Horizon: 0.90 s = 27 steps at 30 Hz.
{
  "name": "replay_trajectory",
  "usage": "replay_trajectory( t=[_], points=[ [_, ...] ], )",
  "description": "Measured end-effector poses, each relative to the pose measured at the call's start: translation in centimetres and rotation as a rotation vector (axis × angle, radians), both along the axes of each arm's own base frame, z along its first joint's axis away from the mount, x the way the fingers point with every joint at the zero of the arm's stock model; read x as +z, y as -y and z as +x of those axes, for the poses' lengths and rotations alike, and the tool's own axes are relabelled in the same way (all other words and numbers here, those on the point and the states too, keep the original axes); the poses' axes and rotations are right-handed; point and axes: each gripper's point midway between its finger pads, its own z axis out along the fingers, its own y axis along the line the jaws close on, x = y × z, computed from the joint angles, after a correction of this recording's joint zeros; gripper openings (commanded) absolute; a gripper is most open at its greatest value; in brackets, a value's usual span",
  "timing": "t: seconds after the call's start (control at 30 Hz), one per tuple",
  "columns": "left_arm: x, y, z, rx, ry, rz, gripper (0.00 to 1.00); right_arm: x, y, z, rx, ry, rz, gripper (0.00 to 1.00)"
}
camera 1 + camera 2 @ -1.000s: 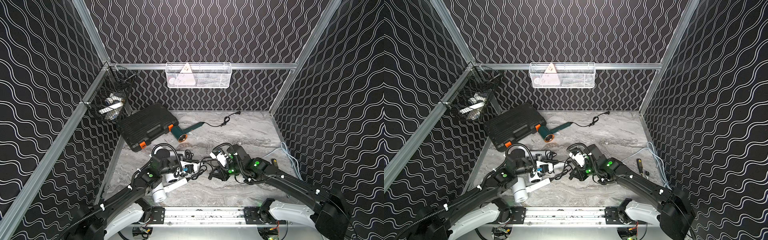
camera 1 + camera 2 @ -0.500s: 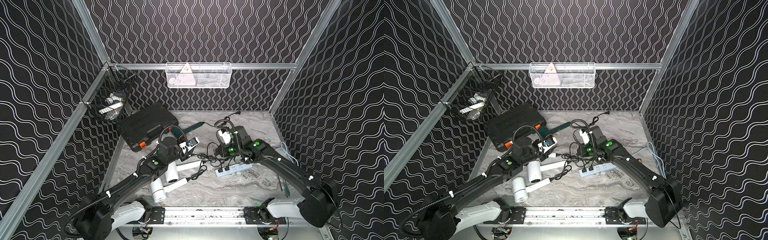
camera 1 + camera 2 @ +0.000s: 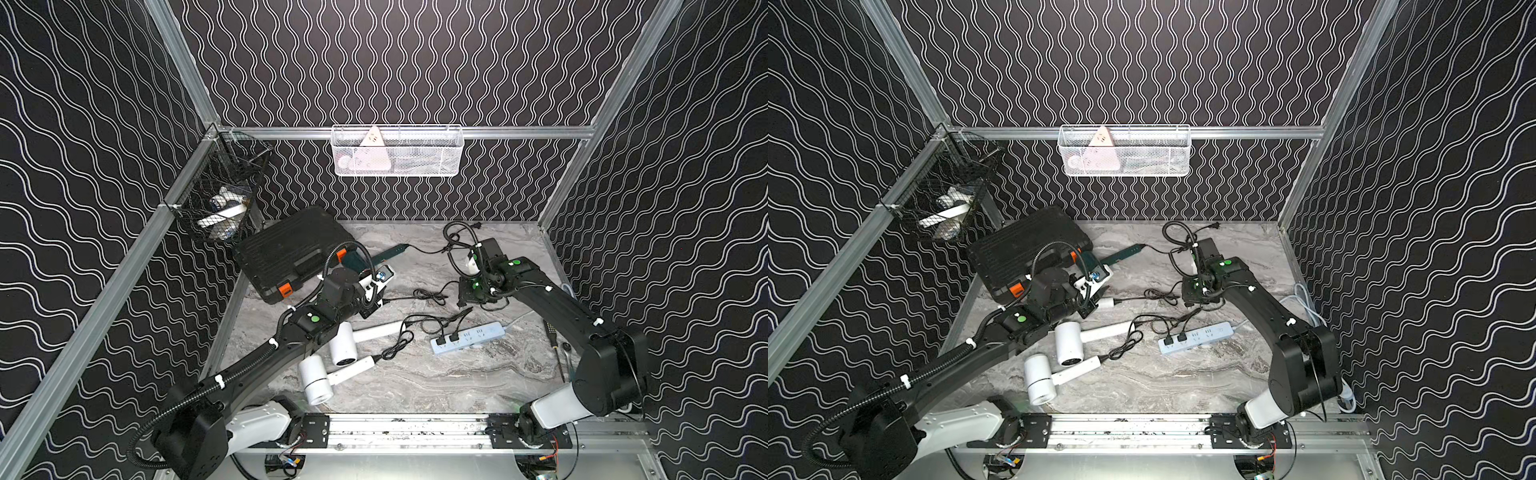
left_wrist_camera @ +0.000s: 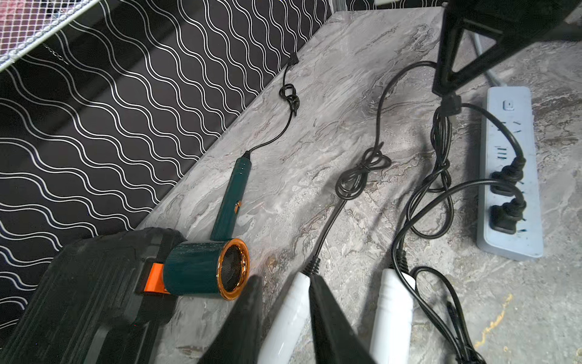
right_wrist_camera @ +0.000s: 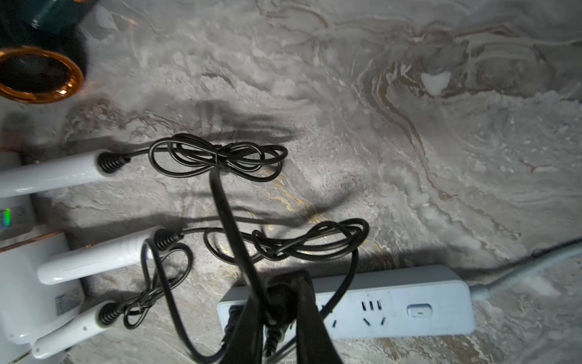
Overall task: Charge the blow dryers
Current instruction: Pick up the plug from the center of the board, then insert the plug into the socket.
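Dryers lie on the 9 o'clock half of the marble table. A dark green dryer with a copper-orange nozzle ring rests its barrel against the black case near 11 o'clock. The other three are white, with cylindrical barrels and bundled black cords.

Two white dryers sit side by side around 8 o'clock. Their cords lead to two plugs seated in the pale blue power strip near 4 o'clock.

Compared with a second ago, both arms have stretched from the 6 o'clock rail toward 12, uncovering the strip.

The left gripper stands narrow, its fingers in the air well above the third white handle. They do not squeeze it.

The right gripper is clamped on a black plug. The plug's cord runs to that handle at the gripper's 9 o'clock, and the strip lies at its 6 o'clock.
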Motion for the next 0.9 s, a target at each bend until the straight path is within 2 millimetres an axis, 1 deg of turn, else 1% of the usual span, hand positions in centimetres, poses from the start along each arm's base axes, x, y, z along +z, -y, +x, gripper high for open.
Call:
replay_trajectory(
  t=[0.07, 0.23, 0.33, 0.5, 0.6, 0.73, 0.9],
  points=[
    [-0.1, 0.1, -0.1, -0.005, -0.005, -0.002, 0.31, -0.5, 0.8, -0.4, -0.017, -0.004, -0.025, 0.0],
    [-0.2, 0.4, -0.3, -0.022, -0.015, -0.008, 0.3, -0.7, 2.5, -0.2, -0.077, 0.011, -0.088, 0.0],
    [-0.2, 0.5, -0.3, -0.028, -0.017, -0.01, 0.3, -0.7, 4.0, -0.1, -0.141, 0.031, -0.14, 0.0],
    [-0.1, 0.5, -0.4, -0.031, -0.014, -0.013, 0.3, -0.4, 5.6, -0.1, -0.216, 0.059, -0.197, 0.0],
    [-0.1, 0.6, -0.5, -0.038, -0.016, -0.015, 0.3, -0.9, 6.2, -1.0, -0.232, 0.048, -0.214, 0.0],
    [-0.1, 0.6, -0.5, -0.038, -0.017, -0.015, 0.3, -1.6, 6.4, -2.0, -0.246, 0.025, -0.207, 0.0],
    [-0.1, 0.6, -0.5, -0.038, -0.018, -0.015, 0.3, -2.3, 6.2, -4.4, -0.251, -0.001, -0.143, 0.0]
  ],
)
